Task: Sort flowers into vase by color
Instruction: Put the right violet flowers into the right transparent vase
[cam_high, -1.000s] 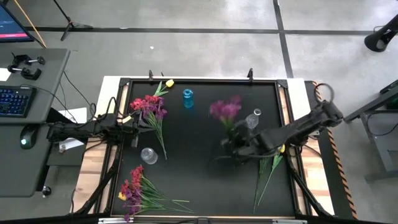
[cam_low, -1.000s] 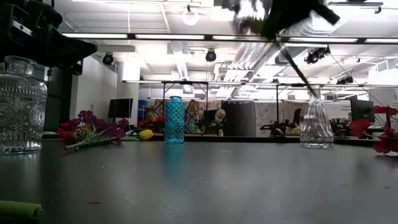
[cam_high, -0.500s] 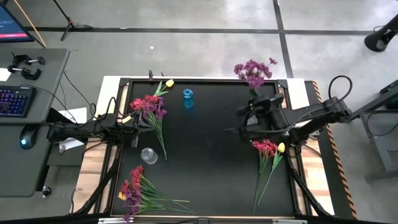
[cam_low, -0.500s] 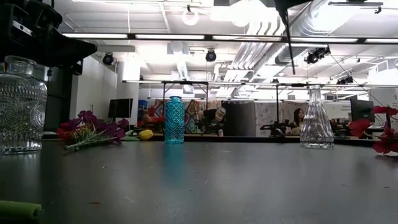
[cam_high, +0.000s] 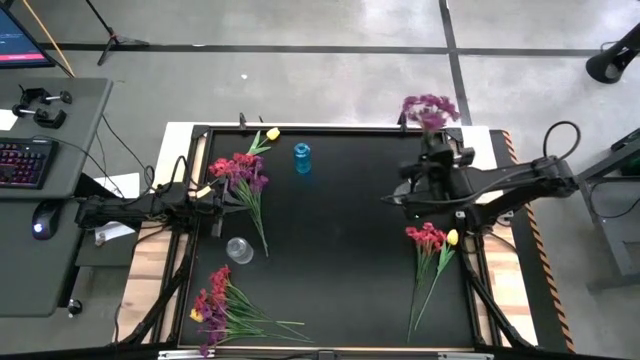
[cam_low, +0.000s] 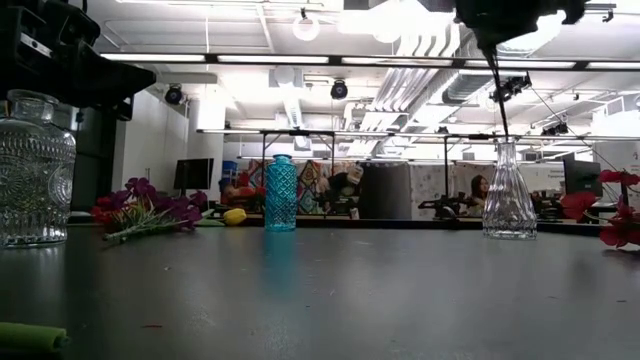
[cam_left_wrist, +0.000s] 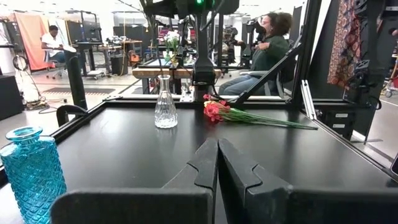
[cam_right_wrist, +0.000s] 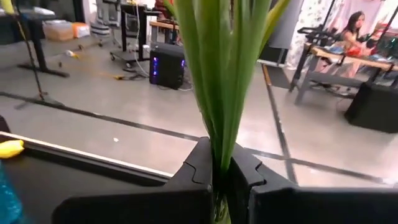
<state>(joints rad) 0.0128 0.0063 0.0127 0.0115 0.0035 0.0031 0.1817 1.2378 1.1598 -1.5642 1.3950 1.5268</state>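
My right gripper (cam_high: 432, 158) is shut on a purple flower (cam_high: 430, 108) and holds it high over the table's far right. In the low view the thin stem (cam_low: 497, 95) hangs down to the mouth of the clear narrow-necked vase (cam_low: 510, 200); whether it is inside, I cannot tell. The arm hides that vase in the high view. A blue vase (cam_high: 302, 157) stands at the far middle. More flowers lie flat: a red and purple bunch (cam_high: 240, 172), a yellow bud (cam_high: 272, 133), a mixed bunch (cam_high: 215, 305) and a red one (cam_high: 428, 238). My left gripper (cam_left_wrist: 217, 163) waits shut at the left edge. My right gripper pinches the flower's green stem and long leaves (cam_right_wrist: 217, 134) between its two fingers (cam_right_wrist: 198, 163). The fingers are about level, point toward the table's far edge and lie across the stem. The flower stands upright and clear of the table, blossoms above the fingers, stem hanging below.
A round clear glass jar (cam_high: 239, 249) stands on the left half, near the red and purple bunch. The black table has a raised frame (cam_high: 320, 128). People sit at desks in the room beyond the table.
My right gripper has swung with the purple flower toward the table's far right and a little up, and has turned. The flower has come from a slant over the table's middle to upright. Its blossoms are now over the far edge, and its stem hangs over the clear vase.
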